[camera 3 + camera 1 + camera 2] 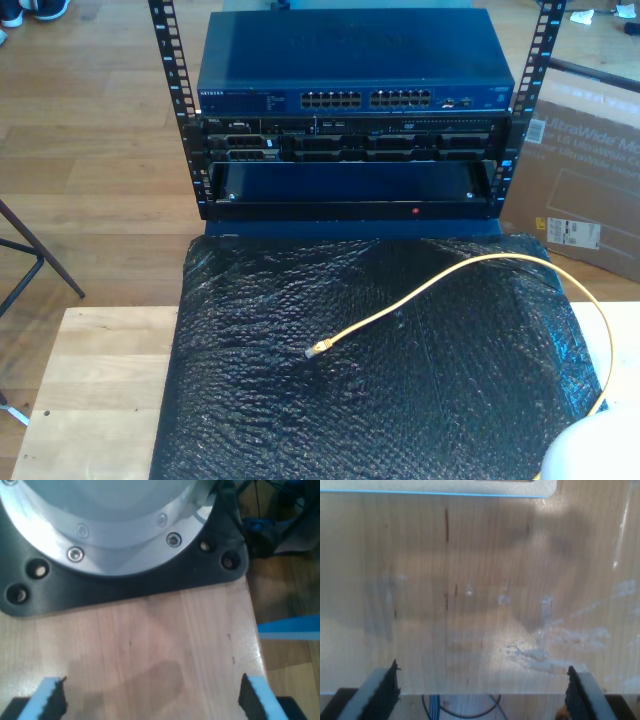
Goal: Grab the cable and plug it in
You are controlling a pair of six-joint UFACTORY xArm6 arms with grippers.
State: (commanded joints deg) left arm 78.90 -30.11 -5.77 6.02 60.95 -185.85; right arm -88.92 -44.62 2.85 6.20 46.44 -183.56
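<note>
Cable (pixel 440 282) lies untouched on black wrap (pixel 260 400); both grippers' fingers spread empty, so pinch just behind its plug (pixel 316 349).

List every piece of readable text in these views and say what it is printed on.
"NETGEAR": front face, toward the exterior view's left, of the blue network switch; small and barely legible.
"UltraWide Mo...": side of the cardboard box, cut off at the frame edge.
White label on the cardboard box: too small to read.
Port labels on the network switch and the servers below it: too blurred to read.
</note>
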